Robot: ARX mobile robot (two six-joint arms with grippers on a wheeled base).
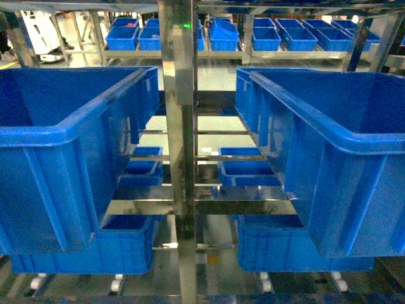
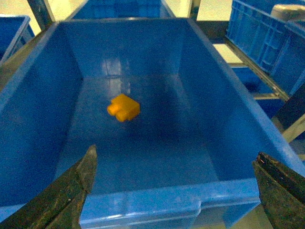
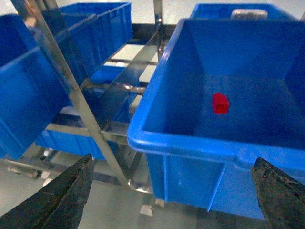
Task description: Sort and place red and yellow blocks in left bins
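The orange-yellow block [image 2: 123, 107] lies on its side on the floor of a large deep blue bin [image 2: 143, 202]. My left gripper [image 2: 174, 191] hangs open over that bin's near rim, holding nothing. A small red block [image 3: 220, 103] rests on the floor of another large blue bin [image 3: 190, 143]. In front of this bin's near wall, my right gripper [image 3: 174, 193] stands open and empty. The head view shows two big blue bins, one left [image 1: 63, 136] and one right [image 1: 335, 136]. Their walls hide both blocks there, and neither gripper appears.
A steel rack post [image 1: 180, 126] rises between the two big bins, with cross rails [image 1: 202, 206] below. Smaller blue crates [image 1: 221, 38] line the back shelves, and more crates [image 1: 126, 250] sit on the lower level. A slanting rack strut [image 3: 71, 90] stands left of the red block's bin.
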